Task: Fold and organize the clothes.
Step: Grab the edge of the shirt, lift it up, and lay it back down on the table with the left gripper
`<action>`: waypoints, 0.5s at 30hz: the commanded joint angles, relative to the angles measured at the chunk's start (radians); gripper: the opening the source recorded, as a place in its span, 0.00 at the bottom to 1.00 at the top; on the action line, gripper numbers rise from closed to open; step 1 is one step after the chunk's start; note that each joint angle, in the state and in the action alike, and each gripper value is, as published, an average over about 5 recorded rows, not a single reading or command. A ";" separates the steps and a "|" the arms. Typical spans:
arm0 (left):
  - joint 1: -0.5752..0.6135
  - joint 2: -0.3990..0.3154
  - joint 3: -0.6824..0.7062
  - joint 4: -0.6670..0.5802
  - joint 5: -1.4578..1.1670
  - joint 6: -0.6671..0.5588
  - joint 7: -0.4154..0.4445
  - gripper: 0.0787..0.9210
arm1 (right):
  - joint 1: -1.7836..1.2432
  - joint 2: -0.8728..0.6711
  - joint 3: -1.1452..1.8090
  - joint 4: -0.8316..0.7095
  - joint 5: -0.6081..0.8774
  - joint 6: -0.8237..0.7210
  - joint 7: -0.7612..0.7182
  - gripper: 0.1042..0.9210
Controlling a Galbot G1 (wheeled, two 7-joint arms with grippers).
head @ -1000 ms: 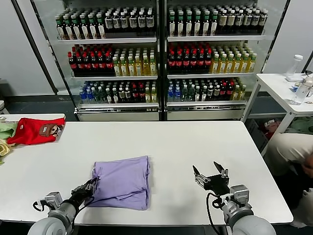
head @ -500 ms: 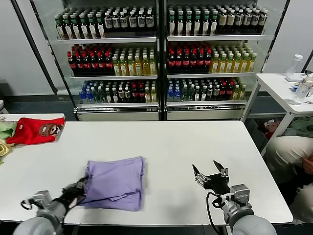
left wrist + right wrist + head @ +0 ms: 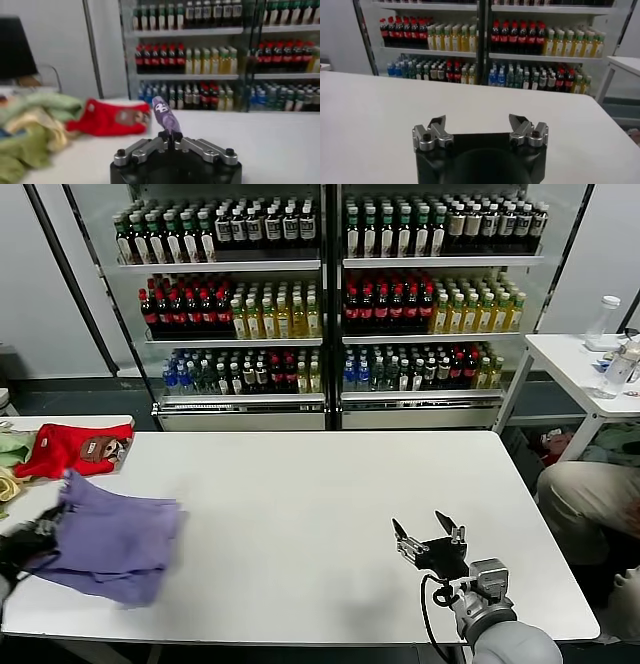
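The white worktop (image 3: 330, 514) is spanning most of the head view, with drink-filled shelving (image 3: 330, 304) standing behind it and a smaller side table (image 3: 580, 359) sitting off to the robot's right.

The folded lavender T-shirt (image 3: 108, 539) is being held up over the far left end of the worktop, near its front edge, and is appearing a little blurred. Just beyond it, toward the back-left corner, the red garment (image 3: 70, 449) with its brown print is lying flat, and the green and yellow garments (image 3: 10, 464) are bunching at the very left border.

The left end effector (image 3: 22, 536) is sitting at the left border of the head view, right against the T-shirt's left edge. In the left wrist view its fingers (image 3: 150, 146) are pressing closed together around a fold of the lavender fabric, which is sticking up as a thin ridge between them, so the shirt is being gripped at its near-left side.

The right end effector (image 3: 430, 534) is hovering above the worktop on the robot's right, well apart from the T-shirt, with its two fingers (image 3: 437, 125) spreading wide and holding nothing.
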 commanded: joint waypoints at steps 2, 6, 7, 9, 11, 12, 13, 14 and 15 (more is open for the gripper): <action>0.001 -0.029 0.213 -0.212 0.022 0.007 -0.014 0.03 | -0.011 0.004 -0.004 0.001 -0.010 0.000 0.002 0.88; -0.026 -0.162 0.551 -0.321 0.049 0.006 -0.053 0.03 | -0.032 -0.005 0.014 0.014 -0.011 0.000 0.003 0.88; -0.040 -0.195 0.624 -0.327 0.069 0.006 -0.064 0.03 | -0.036 -0.006 0.016 0.017 -0.013 0.000 0.003 0.88; -0.074 -0.254 0.737 -0.328 0.107 0.006 -0.078 0.03 | -0.043 -0.005 0.018 0.021 -0.019 -0.001 0.003 0.88; -0.101 -0.305 0.806 -0.320 0.140 0.005 -0.079 0.03 | -0.047 -0.002 0.016 0.022 -0.026 -0.001 0.003 0.88; -0.113 -0.323 0.829 -0.309 0.152 0.004 -0.080 0.03 | -0.049 -0.001 0.015 0.022 -0.029 -0.001 0.003 0.88; -0.126 -0.340 0.847 -0.294 0.167 0.002 -0.081 0.03 | -0.050 0.001 0.014 0.022 -0.032 0.000 0.002 0.88; -0.142 -0.355 0.860 -0.271 0.189 -0.005 -0.083 0.03 | -0.051 0.002 0.013 0.021 -0.034 0.000 0.002 0.88; -0.162 -0.369 0.870 -0.241 0.211 -0.018 -0.087 0.03 | -0.051 0.003 0.011 0.021 -0.036 0.000 0.002 0.88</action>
